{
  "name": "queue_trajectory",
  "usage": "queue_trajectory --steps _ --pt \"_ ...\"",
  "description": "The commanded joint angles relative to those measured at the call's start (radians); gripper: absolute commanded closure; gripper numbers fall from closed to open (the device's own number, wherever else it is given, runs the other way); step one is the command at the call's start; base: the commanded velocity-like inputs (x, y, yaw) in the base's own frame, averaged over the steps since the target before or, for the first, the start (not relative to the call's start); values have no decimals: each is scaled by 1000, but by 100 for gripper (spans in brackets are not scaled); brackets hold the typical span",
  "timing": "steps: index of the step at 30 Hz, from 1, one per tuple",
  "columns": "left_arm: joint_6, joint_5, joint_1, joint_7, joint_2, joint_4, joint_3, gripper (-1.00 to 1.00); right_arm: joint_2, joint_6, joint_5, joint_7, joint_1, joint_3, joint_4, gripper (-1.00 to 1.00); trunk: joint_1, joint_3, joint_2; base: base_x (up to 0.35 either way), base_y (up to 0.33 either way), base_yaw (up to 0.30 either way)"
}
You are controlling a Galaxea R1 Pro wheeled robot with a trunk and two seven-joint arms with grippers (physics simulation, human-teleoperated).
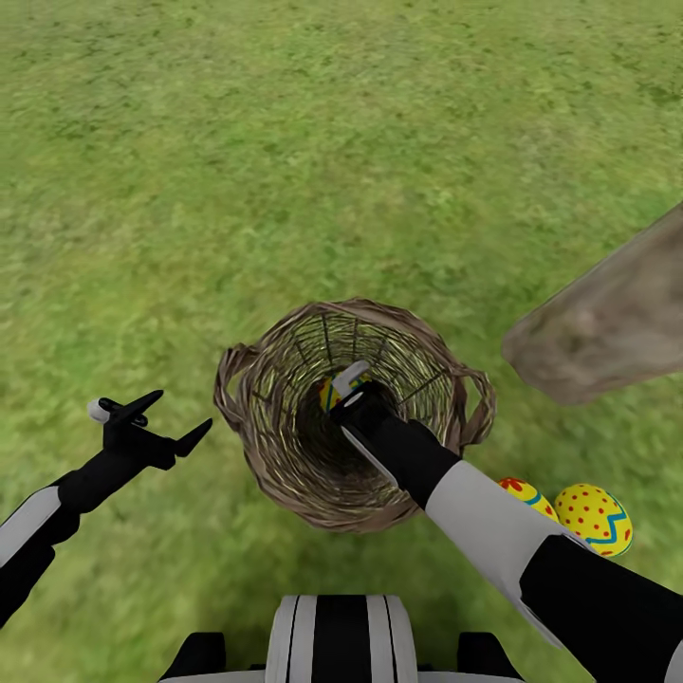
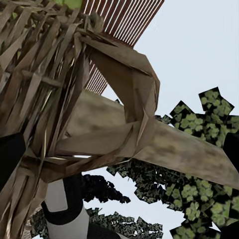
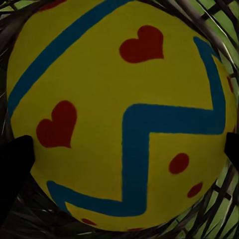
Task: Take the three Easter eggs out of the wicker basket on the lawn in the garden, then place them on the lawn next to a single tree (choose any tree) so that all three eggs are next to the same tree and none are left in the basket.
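Note:
The wicker basket (image 1: 285, 455) stands on the lawn (image 1: 285, 142) just in front of me. My right gripper (image 1: 344, 385) reaches down into it, open, its dark fingertips (image 3: 14, 164) on either side of a yellow Easter egg (image 3: 99, 74) with a blue zigzag and red hearts. A sliver of that egg (image 1: 329, 392) shows beside the gripper in the head view. Two more Easter eggs (image 1: 596, 517) (image 1: 525, 493) lie on the grass to the right of the basket, near the grey-brown tree (image 1: 607, 332). My left gripper (image 1: 182, 410) hovers open and holds nothing, left of the basket.
The left wrist view looks up past the basket's loop handle (image 2: 134, 99) at the leaning trunk (image 2: 189, 149), a slatted fence (image 2: 124, 20), dark foliage and sky. Open grass stretches ahead and to the left. My base (image 1: 337, 640) is just behind the basket.

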Motion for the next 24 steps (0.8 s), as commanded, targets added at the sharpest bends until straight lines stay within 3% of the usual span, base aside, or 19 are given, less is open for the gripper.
queue_trajectory --steps 1,10,13,21,24 --pt "3 3 -1 -4 1 1 -3 -100 -1 6 0 -10 -1 3 42 100 0 -1 0 0 0 0" --pt "4 2 -1 -4 1 0 -3 -100 -1 10 -2 -8 -1 11 41 100 -4 34 2 0 0 0" --pt "5 2 -1 -3 3 3 -3 -100 0 9 -2 -8 -1 29 39 100 -4 34 2 0 0 0" --pt "12 1 -1 -3 3 37 -4 -100 -1 9 -3 -8 -1 31 42 100 -8 65 4 -106 12 0" --pt "14 4 -1 -4 3 93 -4 -100 -1 9 -4 -7 -1 31 42 100 -9 77 4 -21 3 0"
